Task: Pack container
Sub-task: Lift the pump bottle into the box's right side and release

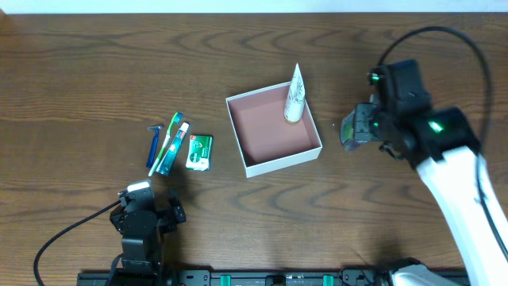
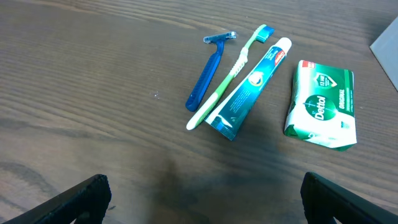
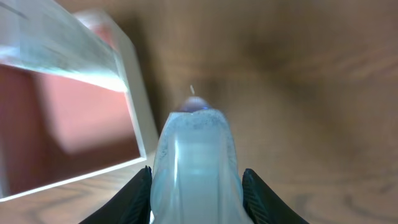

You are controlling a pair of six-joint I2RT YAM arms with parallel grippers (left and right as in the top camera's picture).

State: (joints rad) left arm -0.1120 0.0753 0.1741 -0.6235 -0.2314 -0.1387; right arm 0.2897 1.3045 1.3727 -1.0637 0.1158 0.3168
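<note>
The container is a square white-walled box with a pink-brown inside, in the middle of the table. A white cone-shaped tube stands in its back right corner. My right gripper hovers just right of the container and is shut on a translucent pale bottle; the container's white wall lies to the left in the right wrist view. My left gripper is open and empty, low over the table near the front left.
Left of the container lie a blue razor, a green-and-white toothbrush, a toothpaste tube and a green-and-white Dettol packet, ahead of my left gripper. They also show overhead, the packet nearest the container.
</note>
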